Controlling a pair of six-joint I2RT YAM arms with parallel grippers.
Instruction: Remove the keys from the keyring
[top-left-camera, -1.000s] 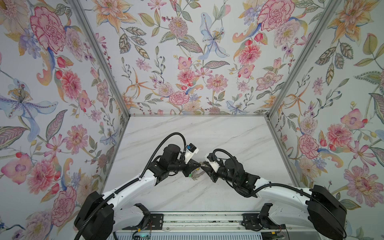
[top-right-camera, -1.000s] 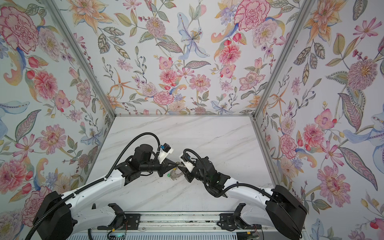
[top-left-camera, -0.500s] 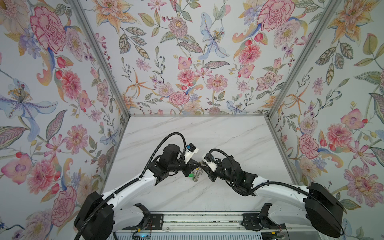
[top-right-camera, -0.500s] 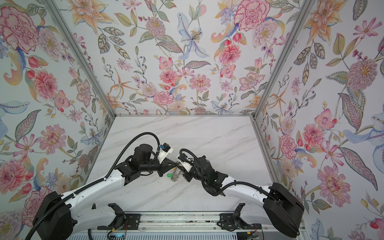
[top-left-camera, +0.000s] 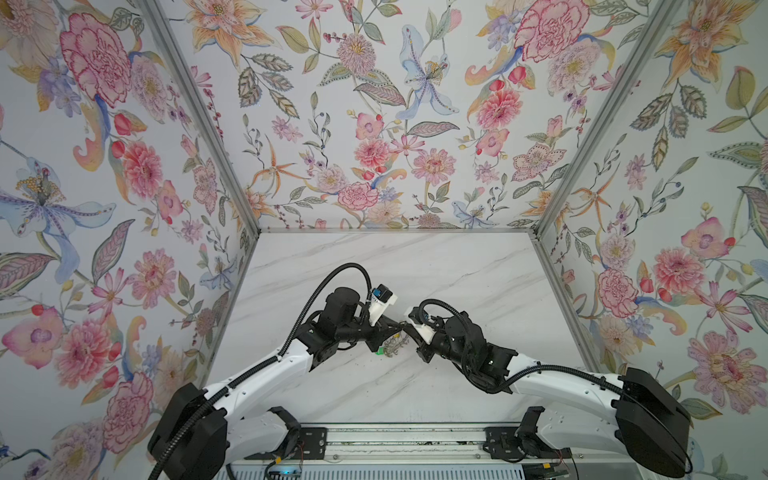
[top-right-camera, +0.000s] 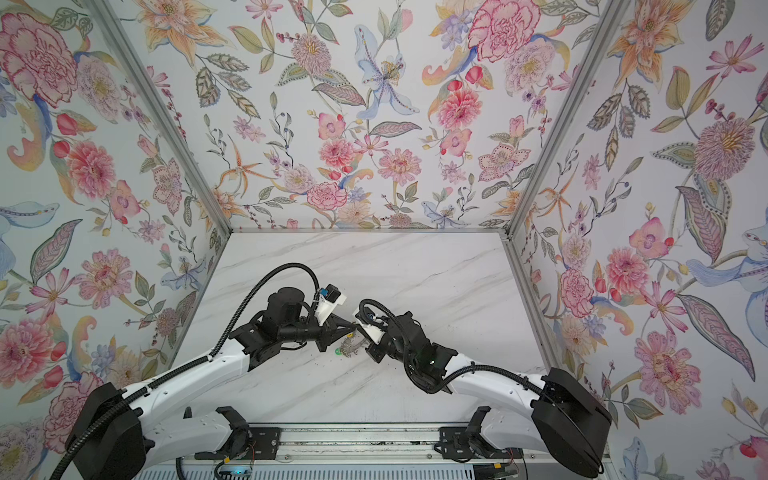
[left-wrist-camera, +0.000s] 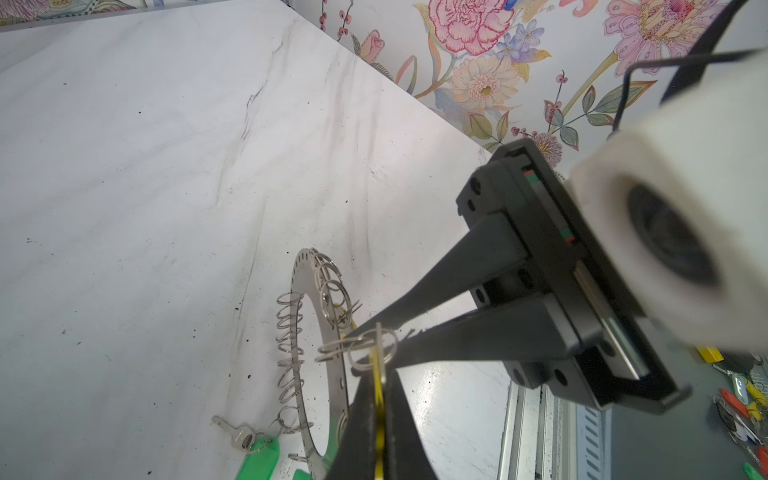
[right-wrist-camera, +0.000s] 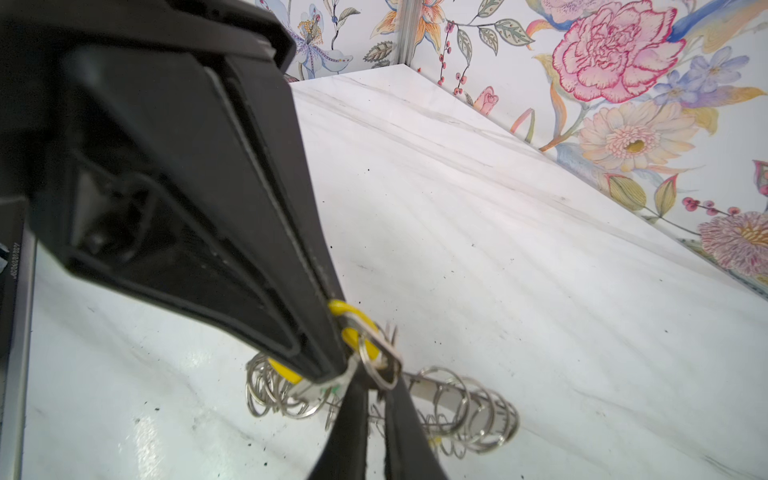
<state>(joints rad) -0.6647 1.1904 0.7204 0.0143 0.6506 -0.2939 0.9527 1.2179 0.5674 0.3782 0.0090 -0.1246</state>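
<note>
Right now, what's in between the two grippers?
A small wire loop on the yellow key tag, where the left gripper meets the right gripper; the left wrist view shows it.

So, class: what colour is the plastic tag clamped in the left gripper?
Yellow tag, clearest in the right wrist view.

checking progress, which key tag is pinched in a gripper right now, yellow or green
The yellow tag, clamped edge-on in the left gripper. The green tag hangs from the keyring.

In the right wrist view, the left gripper clamps a yellow tag above the keyring.
</note>
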